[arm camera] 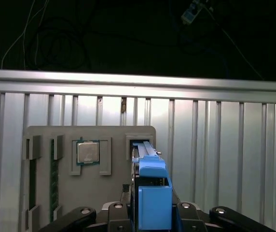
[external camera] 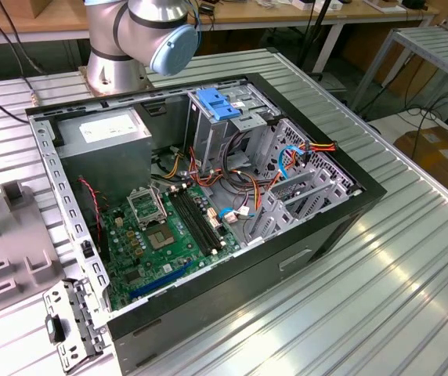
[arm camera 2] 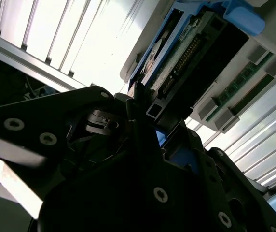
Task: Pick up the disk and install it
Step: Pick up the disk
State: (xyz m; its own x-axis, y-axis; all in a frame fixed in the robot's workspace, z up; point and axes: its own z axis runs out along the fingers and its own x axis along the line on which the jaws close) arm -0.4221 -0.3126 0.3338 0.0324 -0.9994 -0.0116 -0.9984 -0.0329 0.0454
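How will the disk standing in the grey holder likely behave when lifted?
The disk looks rigid, a flat body in a blue frame, so it probably won't flex. Standing on edge, it may tip if nudged sideways. Its exposed connector pins look fragile.

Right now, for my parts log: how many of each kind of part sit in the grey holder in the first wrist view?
Disk: 1
Processor chip: 1
Memory sticks: 2
Total: 4, all in the grey holder.
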